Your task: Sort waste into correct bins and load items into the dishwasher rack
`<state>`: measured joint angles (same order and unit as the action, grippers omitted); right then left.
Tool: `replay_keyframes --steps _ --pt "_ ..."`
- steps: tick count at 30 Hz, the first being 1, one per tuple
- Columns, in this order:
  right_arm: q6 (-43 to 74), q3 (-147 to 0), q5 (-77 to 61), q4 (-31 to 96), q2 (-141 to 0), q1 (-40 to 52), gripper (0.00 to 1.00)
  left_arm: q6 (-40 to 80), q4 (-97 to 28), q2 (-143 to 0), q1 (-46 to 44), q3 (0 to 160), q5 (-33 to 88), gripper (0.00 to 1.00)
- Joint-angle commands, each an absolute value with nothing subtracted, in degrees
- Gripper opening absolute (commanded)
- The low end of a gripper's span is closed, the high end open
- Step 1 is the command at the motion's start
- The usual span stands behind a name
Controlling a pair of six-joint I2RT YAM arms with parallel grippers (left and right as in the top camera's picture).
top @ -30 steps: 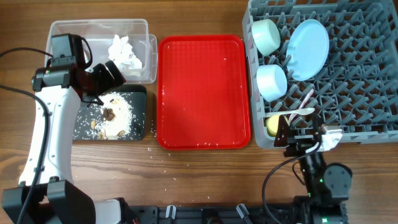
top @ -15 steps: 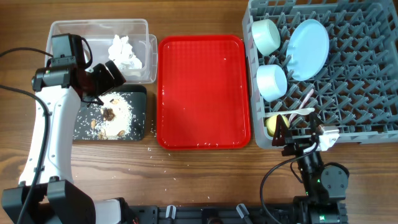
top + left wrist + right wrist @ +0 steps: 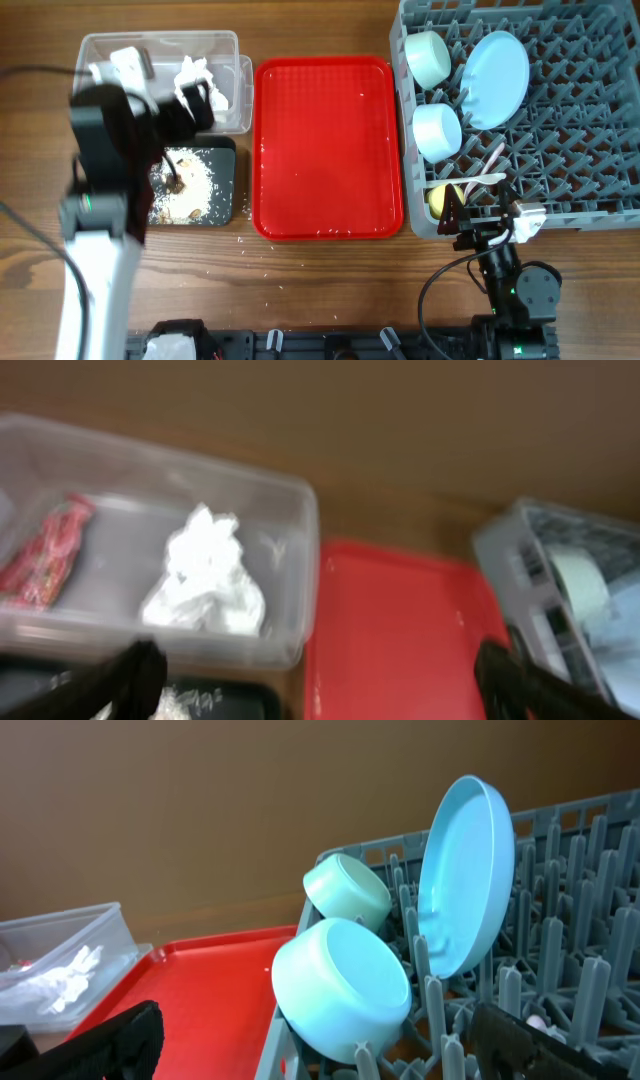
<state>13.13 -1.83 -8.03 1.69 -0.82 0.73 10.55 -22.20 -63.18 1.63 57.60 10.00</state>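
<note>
**Overhead view, bearings from red serving tray (image 3: 325, 150):** clear box (image 3: 160, 45) at 10 o'clock w/ white napkin (image 3: 205, 575) & red wrapper (image 3: 45, 550) inside; black tray (image 3: 222, 195) at 8 o'clock w/ rice scraps (image 3: 195, 180); dishwasher rack (image 3: 580, 150) at 3 o'clock w/ plate (image 3: 497, 78), pale green bowl (image 3: 428, 57), light blue bowl (image 3: 437, 132), yellow cup (image 3: 440, 200), white cutlery (image 3: 488, 178). L gripper (image 3: 320, 660), blurred over box & black tray: fingers spread wide, nothing held. R gripper (image 3: 320, 1035), at rack's 7 o'clock corner: likewise wide apart, empty.
</note>
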Motion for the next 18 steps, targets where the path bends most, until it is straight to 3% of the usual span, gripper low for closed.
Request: replay_keyframes --steps 1,6,12,15,18 --pt "12.38 -1.32 -9.08 1.48 -0.27 0.99 1.0 6.33 -12.19 -48.53 0.47 38.13 12.56 1.0" --pt "12.36 -1.32 -9.08 1.48 -0.27 0.99 1.0 8.16 9.17 -25.71 0.49 10.0 9.93 1.0" --pt "12.36 -1.32 -9.08 1.48 -0.27 0.99 1.0 8.12 4.73 -7.73 0.47 0.32 6.28 1.0" --pt "12.38 -1.32 -9.08 1.48 -0.27 1.02 1.0 7.86 -3.99 -1.52 0.54 0.32 5.23 1.0" --pt "12.36 -1.32 -9.08 1.48 -0.27 0.99 1.0 7.9 -4.14 -0.14 0.51 0.32 4.82 1.0"
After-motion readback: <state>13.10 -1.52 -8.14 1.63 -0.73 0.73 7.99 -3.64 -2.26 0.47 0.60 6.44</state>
